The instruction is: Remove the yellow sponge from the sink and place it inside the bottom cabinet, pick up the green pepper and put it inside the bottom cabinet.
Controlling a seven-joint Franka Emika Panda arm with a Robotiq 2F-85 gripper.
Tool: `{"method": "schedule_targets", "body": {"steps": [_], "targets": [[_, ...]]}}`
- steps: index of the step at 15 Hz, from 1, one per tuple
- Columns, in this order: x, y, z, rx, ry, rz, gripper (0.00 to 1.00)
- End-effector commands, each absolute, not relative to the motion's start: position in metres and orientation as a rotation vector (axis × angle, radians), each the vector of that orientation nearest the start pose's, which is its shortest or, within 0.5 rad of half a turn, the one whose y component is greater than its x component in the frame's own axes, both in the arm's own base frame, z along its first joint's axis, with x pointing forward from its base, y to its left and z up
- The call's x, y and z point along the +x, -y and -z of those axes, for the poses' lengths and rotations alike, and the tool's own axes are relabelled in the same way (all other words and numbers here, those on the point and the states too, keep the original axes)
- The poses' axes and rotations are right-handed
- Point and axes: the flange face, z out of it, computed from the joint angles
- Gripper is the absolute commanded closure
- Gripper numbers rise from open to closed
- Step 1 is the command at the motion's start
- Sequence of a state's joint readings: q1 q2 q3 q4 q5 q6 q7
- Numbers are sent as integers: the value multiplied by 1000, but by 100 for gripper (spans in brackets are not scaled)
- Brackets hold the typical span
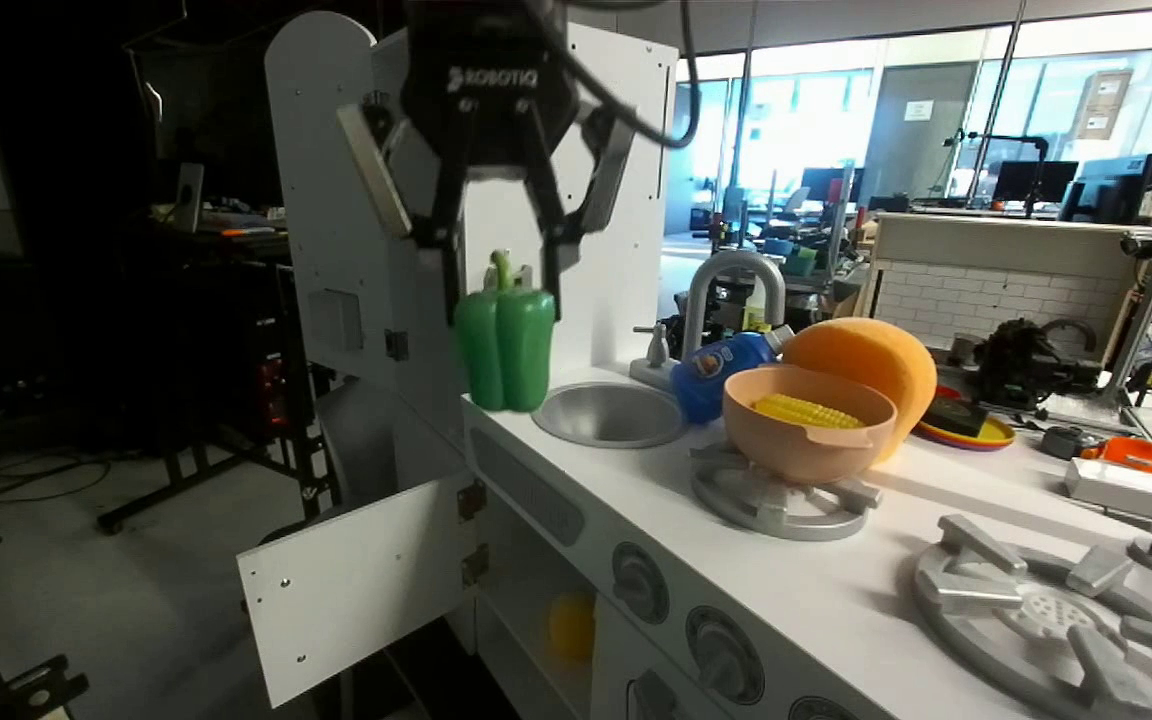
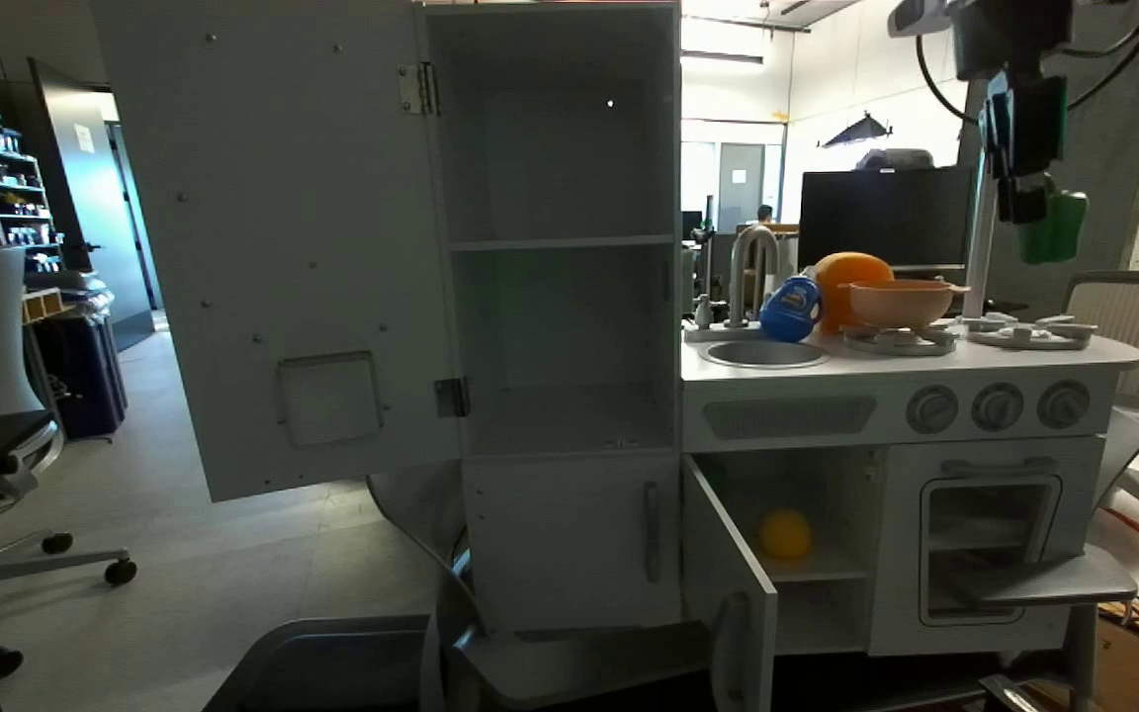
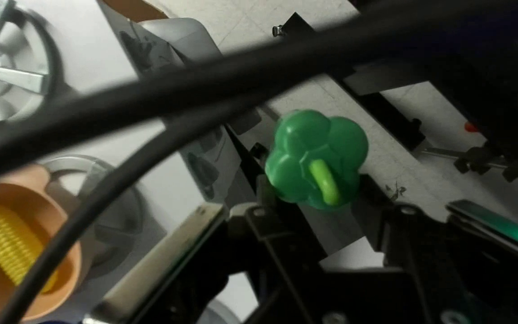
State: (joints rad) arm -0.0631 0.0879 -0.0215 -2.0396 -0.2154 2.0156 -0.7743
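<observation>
White toy-kitchen countertop [image 1: 836, 600] runs from left to right, its straight near edge above a row of control knobs [image 2: 997, 406], with floor [image 2: 233, 544] beyond. Past that edge, over floor as the wrist view shows it, the gripper [image 1: 504, 310] holds the green pepper [image 3: 317, 157] upright, its jaws partly narrowed against two opposite sides. Glossy and lobed, the green pepper is deep in colour with a curved, lighter stem [image 3: 324, 182]. Below the countertop, the bottom cabinet [image 2: 848, 494] is open, its door [image 1: 366, 590] swung outward on left-hand hinges [image 1: 472, 500], leaving open room between door and toy oven [image 2: 987, 514]. Inside, on the shelf [image 2: 827, 573], sits the yellow sponge [image 2: 785, 534], rounded and warm yellow. Up on the countertop, the round sink [image 1: 611, 415] lies left; right of it come a tilted blue bottle [image 1: 721, 370] and a peach bowl [image 1: 786, 445] on a burner [image 1: 771, 525], with corn on the cob [image 1: 806, 411] inside.
</observation>
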Motion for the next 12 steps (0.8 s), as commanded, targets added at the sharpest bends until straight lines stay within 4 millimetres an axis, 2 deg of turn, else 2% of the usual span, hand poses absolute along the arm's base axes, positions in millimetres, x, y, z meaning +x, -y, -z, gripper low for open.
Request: {"method": "schedule_targets", "body": {"steps": [1, 2, 3, 4, 5, 6, 8, 10, 11, 12], "targets": [[500, 31, -344, -3012, 1343, -287, 78], [490, 27, -322, -3025, 1341, -242, 78], [475, 37, -314, -3039, 1335, -203, 78], [468, 29, -306, -3062, 1317, -156, 78], [462, 30, -292, -3079, 1293, -104, 78], [462, 35, -273, -3091, 1258, -42, 78], [460, 23, -269, -3128, 1217, 42, 78], [459, 31, -240, -3141, 1169, 141, 78], [459, 21, -247, -3159, 1158, 185, 78], [460, 21, -237, -3164, 1143, 227, 78]]}}
